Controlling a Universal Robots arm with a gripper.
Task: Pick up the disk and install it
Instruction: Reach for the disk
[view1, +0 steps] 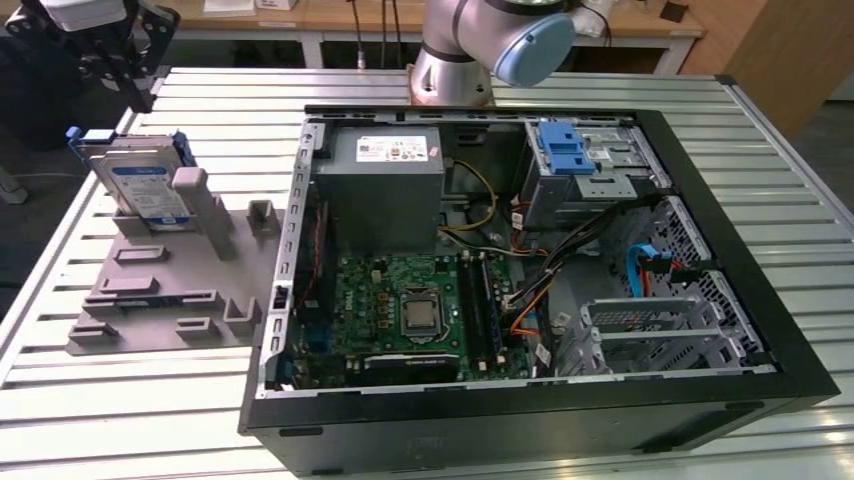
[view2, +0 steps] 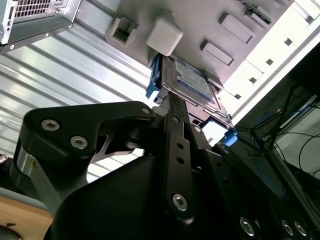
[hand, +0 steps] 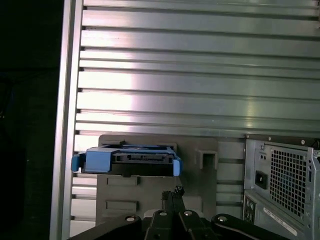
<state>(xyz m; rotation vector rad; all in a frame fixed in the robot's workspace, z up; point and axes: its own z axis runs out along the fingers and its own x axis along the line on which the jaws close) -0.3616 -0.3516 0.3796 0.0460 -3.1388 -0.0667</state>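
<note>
In the exterior view, the big table (view1: 107, 420) holds an open computer case (view1: 534, 420). At 9 o'clock from the case sits a grey stand (view1: 147, 300), and the disk (view1: 144, 185) stands up in it. So the disk is not picked up yet, and all the putting-in is left. The gripper (view1: 131, 85) hangs near the disk, at 12 o'clock from it, closed and empty. A post (view1: 190, 190) hides part of the disk. The picture edge cuts off the gripper's top.
</note>
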